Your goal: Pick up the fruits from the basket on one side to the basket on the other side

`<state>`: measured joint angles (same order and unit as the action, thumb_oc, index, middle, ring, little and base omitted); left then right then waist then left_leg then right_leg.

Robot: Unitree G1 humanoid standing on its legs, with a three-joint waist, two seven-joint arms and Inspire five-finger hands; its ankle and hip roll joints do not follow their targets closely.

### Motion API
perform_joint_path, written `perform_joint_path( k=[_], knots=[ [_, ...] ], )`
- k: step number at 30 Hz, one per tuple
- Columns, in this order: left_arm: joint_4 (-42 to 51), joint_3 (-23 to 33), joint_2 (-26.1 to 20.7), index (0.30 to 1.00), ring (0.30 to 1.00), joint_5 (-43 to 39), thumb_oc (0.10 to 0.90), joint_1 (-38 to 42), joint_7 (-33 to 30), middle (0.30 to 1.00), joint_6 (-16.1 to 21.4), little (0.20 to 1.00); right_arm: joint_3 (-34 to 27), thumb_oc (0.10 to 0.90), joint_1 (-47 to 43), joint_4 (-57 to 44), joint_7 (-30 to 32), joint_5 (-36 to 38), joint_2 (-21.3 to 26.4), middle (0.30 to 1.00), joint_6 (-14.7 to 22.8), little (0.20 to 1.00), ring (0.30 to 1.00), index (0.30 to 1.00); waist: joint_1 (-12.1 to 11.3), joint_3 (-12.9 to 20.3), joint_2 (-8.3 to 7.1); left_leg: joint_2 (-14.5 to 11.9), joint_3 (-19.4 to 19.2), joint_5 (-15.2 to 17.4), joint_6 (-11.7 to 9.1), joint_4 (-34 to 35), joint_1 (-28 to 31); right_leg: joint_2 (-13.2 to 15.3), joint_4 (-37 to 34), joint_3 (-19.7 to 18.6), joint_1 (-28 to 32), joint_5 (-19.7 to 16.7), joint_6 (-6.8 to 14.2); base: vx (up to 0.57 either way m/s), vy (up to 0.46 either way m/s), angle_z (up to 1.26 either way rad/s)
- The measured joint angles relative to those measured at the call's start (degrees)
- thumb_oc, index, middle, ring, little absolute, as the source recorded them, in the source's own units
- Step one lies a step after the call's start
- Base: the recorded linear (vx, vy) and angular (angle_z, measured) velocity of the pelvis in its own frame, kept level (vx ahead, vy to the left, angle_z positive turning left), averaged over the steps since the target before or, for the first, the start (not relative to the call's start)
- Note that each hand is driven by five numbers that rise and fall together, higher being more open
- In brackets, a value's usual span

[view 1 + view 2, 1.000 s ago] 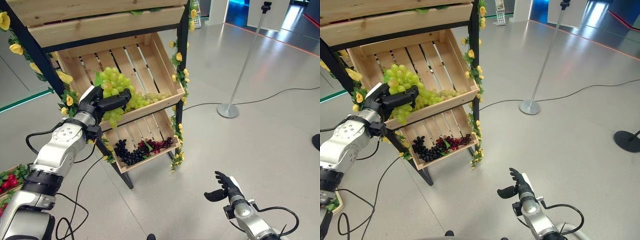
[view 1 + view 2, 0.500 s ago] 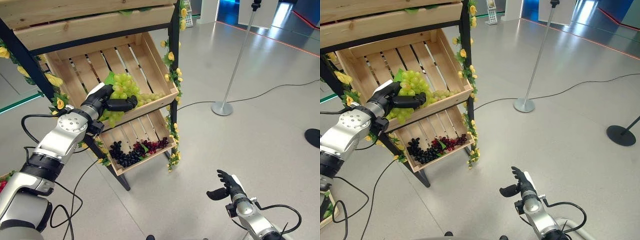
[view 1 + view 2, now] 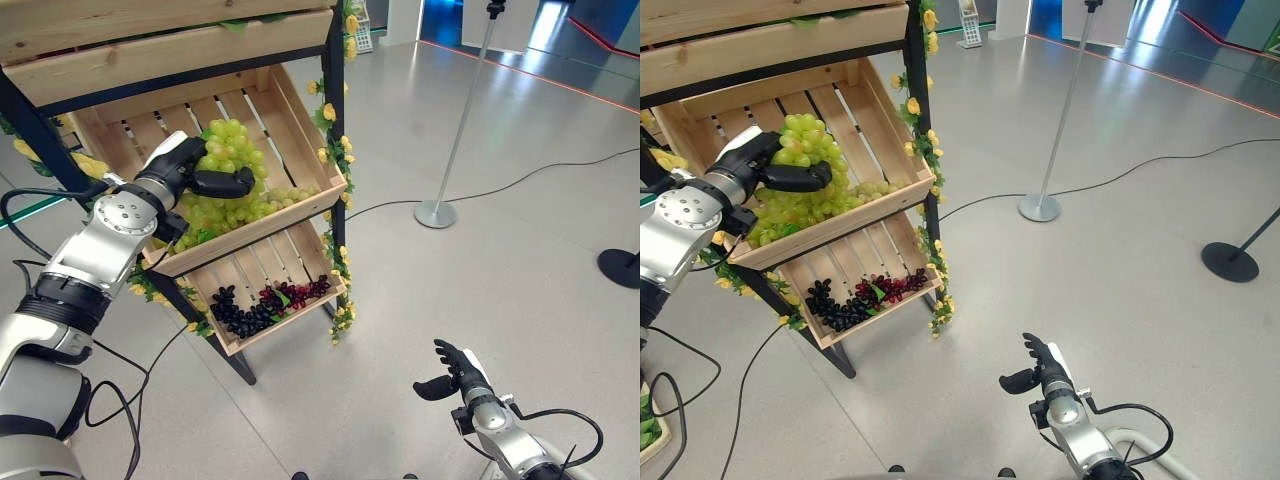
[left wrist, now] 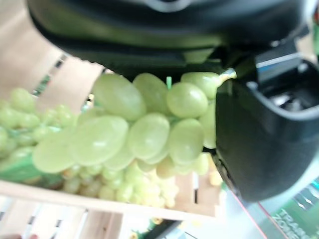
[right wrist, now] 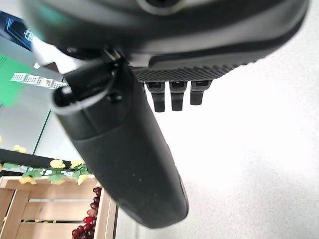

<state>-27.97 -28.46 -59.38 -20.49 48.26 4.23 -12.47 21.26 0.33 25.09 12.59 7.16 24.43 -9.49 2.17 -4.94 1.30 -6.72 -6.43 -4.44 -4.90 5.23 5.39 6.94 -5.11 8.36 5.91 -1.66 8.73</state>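
Left arm reaches up and forward from lower left into the middle crate (image 3: 300,135) of the wooden rack. Left hand (image 3: 185,172) sits over the crate's front left part, palm toward the green grapes (image 3: 225,165). Fingers (image 3: 228,184) curled around the top of a bunch; thumb on the near side. In the left wrist view the bunch (image 4: 142,132) is pressed between thumb and palm, grapes bulging past the hand. The held bunch stands higher than the rest of the green grapes, which lie along the crate's front board (image 3: 830,225). Cannot tell if the bunch is fully clear of the pile beneath.

Right arm low at lower right, above the floor (image 3: 520,260), well apart from the rack. Right hand (image 3: 455,372) holds nothing: fingers relaxed and nearly straight, thumb standing out to the side. Right wrist view agrees: fingers (image 5: 172,97) extended over bare floor.

Lower crate (image 3: 290,325) holds dark grapes (image 3: 240,312) and a few red ones (image 3: 305,292). Yellow flowers (image 3: 335,150) run down the rack's post. A stanchion (image 3: 455,130) stands on the floor to the right.
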Motion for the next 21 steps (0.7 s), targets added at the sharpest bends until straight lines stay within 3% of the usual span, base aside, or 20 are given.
perform_joint_path(
  k=[11, 12, 13, 21],
  knots=[
    [-6.98, 0.0, -1.55, 0.307, 0.307, 0.05, 0.405, 1.25, -1.18, 0.307, -0.65, 0.307, -0.08, 0.8, 0.46, 0.0, 0.0, 0.01, 1.63, 0.9, 0.0, 0.9, 0.9, 0.9, 0.14, -0.01, -0.02, 0.0, -0.18, 0.0, 0.0, 0.01, -0.12, -0.02, 0.0, -0.15, -0.24, -0.06, -0.01, 0.0, 0.0, 0.0],
    [-7.16, 0.0, -1.6, 0.54, 0.54, 0.07, 0.56, 1.34, -1.53, 0.54, -0.91, 0.54, -0.09, 0.8, 0.53, 0.01, 0.0, 0.01, 1.63, 0.9, 0.01, 0.9, 0.9, 0.9, 0.17, -0.02, -0.03, 0.0, -0.21, 0.01, 0.0, 0.01, -0.13, -0.02, 0.0, -0.18, -0.27, -0.06, -0.01, 0.0, 0.0, 0.0],
    [-7.97, 0.0, -1.6, 0.9, 0.9, 0.11, 0.8, 1.57, -1.81, 0.9, -1.15, 0.9, -0.11, 0.8, 0.64, 0.02, 0.0, 0.01, 1.63, 0.9, 0.01, 0.9, 0.9, 0.9, 0.24, -0.02, -0.04, 0.0, -0.25, 0.01, -0.01, 0.01, -0.14, -0.02, 0.0, -0.23, -0.3, -0.07, -0.01, 0.0, 0.0, 0.0],
    [-9.28, 0.03, -1.6, 0.9, 0.9, 2.38, 0.8, 1.82, -3.01, 0.9, -2.13, 0.9, -0.54, 0.8, 1.79, 1.86, 0.0, 0.24, 1.84, 0.9, 0.0, 0.9, 0.9, 0.9, 1.14, -0.1, -0.56, -0.04, -0.43, 0.06, -0.05, 0.01, -0.13, -0.07, 0.01, -0.4, -0.36, -0.1, -0.01, 0.0, 0.0, 0.0]
  ],
)
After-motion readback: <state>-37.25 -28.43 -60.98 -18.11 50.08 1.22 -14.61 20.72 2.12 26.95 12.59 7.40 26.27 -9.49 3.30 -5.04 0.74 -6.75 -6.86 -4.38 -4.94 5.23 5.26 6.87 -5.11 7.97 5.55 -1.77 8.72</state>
